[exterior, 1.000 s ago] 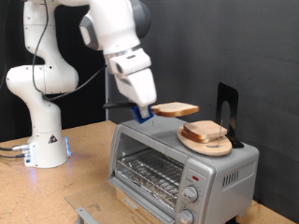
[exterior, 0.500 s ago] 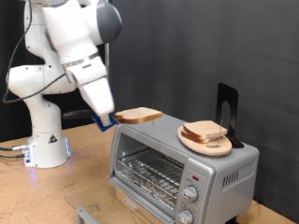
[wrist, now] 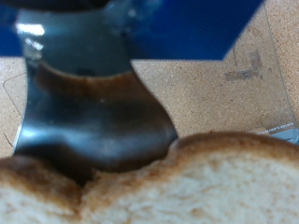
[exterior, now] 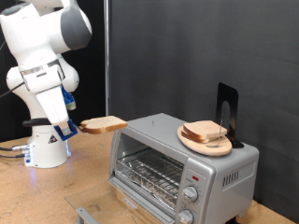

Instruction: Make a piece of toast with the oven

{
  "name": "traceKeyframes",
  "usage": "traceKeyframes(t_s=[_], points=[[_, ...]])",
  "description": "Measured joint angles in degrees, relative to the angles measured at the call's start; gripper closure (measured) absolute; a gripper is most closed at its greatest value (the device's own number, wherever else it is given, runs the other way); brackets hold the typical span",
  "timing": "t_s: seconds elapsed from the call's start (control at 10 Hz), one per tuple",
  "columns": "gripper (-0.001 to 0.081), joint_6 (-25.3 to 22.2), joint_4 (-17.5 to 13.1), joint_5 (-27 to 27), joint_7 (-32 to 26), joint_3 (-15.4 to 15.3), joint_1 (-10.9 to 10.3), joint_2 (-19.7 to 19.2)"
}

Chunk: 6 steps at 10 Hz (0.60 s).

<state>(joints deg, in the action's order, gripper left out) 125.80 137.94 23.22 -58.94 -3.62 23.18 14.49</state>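
The hand (exterior: 73,128) was clamped on a spatula carrying the piece of toast (exterior: 104,124), holding it level in the air at the exterior view's left of the oven (exterior: 182,161). This looked like the carrying step; loading called for the glass door open.

The toast (exterior: 104,124) hung left of the oven (exterior: 182,166) in the exterior view — plate (exterior: 206,142) on top, desk (exterior: 56,191) underneath.

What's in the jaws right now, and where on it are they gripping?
The gripper holds a spatula by its handle, with the piece of toast resting on the blade.
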Motion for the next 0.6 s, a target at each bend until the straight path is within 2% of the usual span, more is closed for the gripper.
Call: traceKeyframes(t_s=[0.2, 0.4, 0.6], points=[[0.0406, 5.24, 1.59, -0.18, 0.89, -1.42, -0.18, -1.24], [0.0406, 11.66, 2.79, -3.36, 4.37, -3.35, -0.17, -5.89], [0.0406, 16.40, 2.75, -4.33, 4.64, -4.43, -0.18, -11.45]])
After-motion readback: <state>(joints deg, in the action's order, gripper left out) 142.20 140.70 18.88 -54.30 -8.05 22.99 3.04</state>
